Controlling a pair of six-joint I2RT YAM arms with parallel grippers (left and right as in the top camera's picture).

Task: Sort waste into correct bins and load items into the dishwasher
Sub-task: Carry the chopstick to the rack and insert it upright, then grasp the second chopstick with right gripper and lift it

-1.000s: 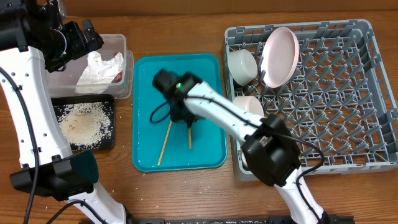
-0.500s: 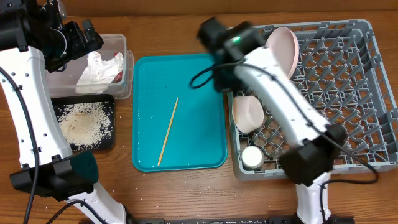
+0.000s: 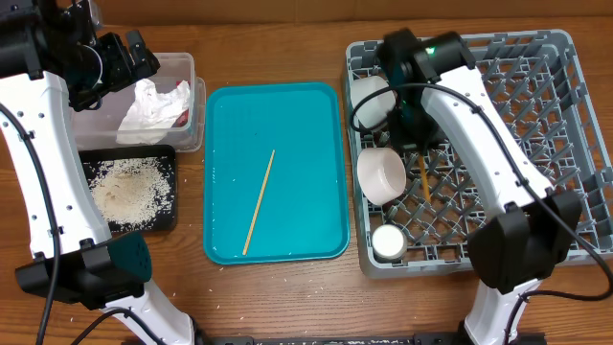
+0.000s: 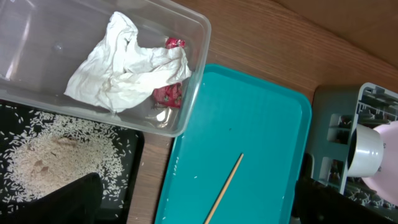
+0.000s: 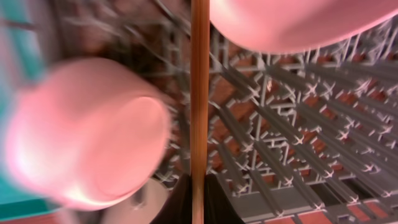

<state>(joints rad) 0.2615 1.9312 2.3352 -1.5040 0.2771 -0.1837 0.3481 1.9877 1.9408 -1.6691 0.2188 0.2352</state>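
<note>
Wooden chopstick (image 5: 199, 93) in transit: the right gripper (image 5: 193, 202), jaws clamped tight on one end of it, is hovering over the grey dish rack (image 3: 565, 125) at the right of the overhead frame, having carried the stick off the teal tray (image 3: 316, 115) within the last second. Half a second earlier the arm was crossing the rack's upper-left corner. Before that it was pinching the stick on the tray beside its twin. The second chopstick (image 3: 260, 201) is now lying alone, slantwise, at the tray's centre. By this reading, one stick is about to be racked and one fetch is remaining.

In the wrist view the held stick is running straight up the frame, passing the pink plate (image 5: 292, 22) at top. Blur is hiding whether the two are touching. Overhead, its tip is showing just right of the white bowl (image 3: 381, 172), over open lattice. Free room is lying toward the rack's centre and right, where only pegs are standing. The left column, holding the bowls and the small cup (image 3: 388, 241), is crowded.

The left gripper (image 3: 134, 56), jaws spread and empty, is waiting unchanged at upper left over the clear tub (image 3: 187, 67). The napkin (image 3: 153, 105) is sitting inside the tub, and the rice (image 3: 124, 187) is filling the black tray (image 3: 163, 220) below it.
</note>
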